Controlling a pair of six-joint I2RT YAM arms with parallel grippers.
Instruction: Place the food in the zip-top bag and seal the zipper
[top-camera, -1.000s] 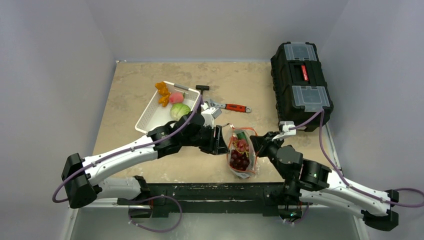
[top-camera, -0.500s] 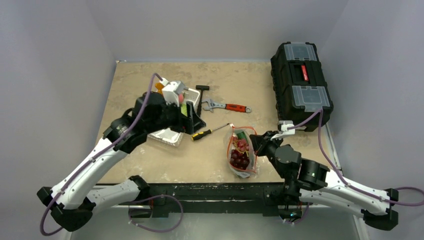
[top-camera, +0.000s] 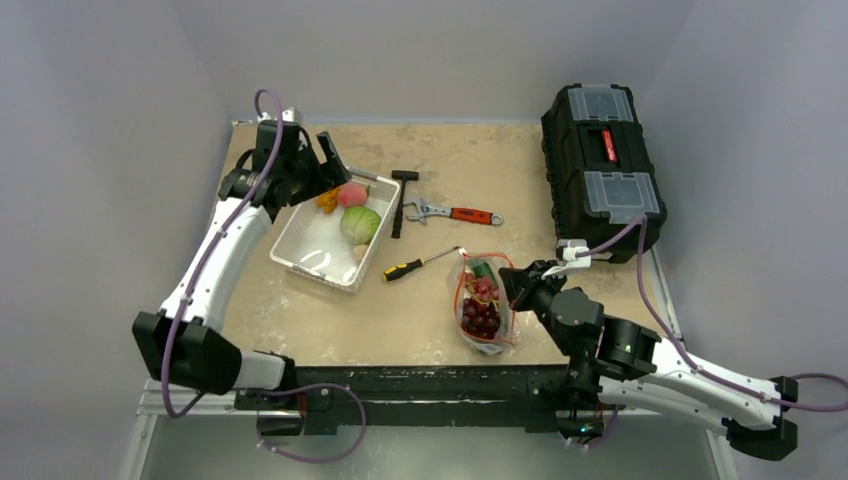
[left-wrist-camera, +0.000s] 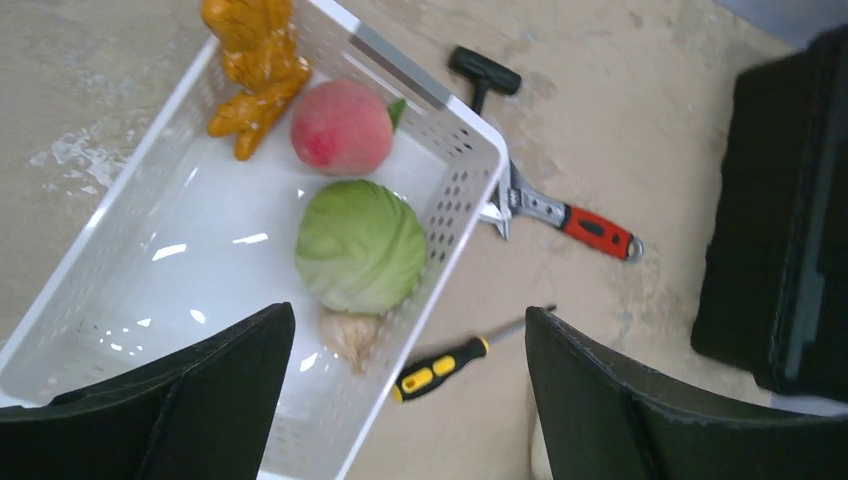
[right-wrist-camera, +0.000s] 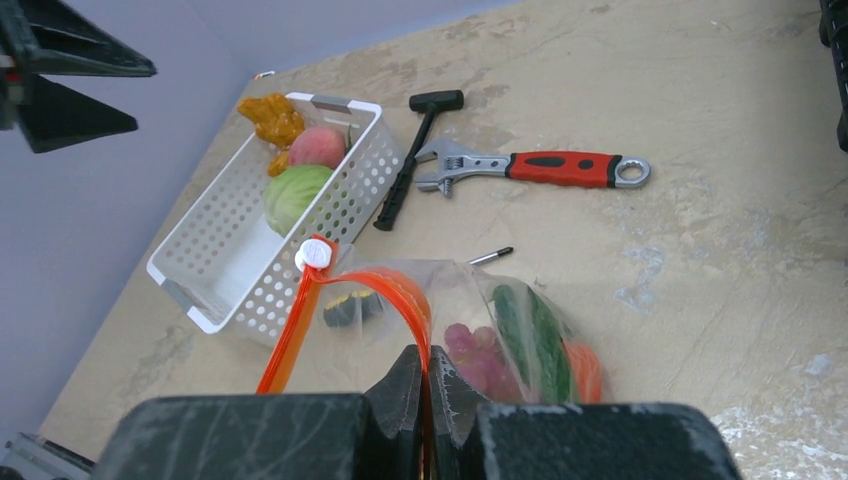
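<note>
The clear zip-top bag (top-camera: 483, 308) lies at the front middle, with purple grapes (right-wrist-camera: 470, 362) and a green cucumber inside. My right gripper (right-wrist-camera: 425, 378) is shut on the bag's red-orange zipper (right-wrist-camera: 405, 292) and holds the mouth edge up. My left gripper (left-wrist-camera: 408, 318) is open and empty, high above the white basket. In the basket lie the orange bits (left-wrist-camera: 250, 60), the pink peach (left-wrist-camera: 340, 127), the green cabbage (left-wrist-camera: 360, 245) and the white radish (left-wrist-camera: 350, 337).
The white slotted basket (top-camera: 300, 262) stands at the left middle. A black hammer (top-camera: 400, 192), a red-handled wrench (top-camera: 462, 213) and a yellow-black screwdriver (top-camera: 418, 264) lie between the basket and the bag. A black toolbox (top-camera: 600, 170) stands at the right.
My left arm has swung away from the bag, back and to the left, and now hangs over the basket's far-left end. The right gripper and the bag have not moved.
</note>
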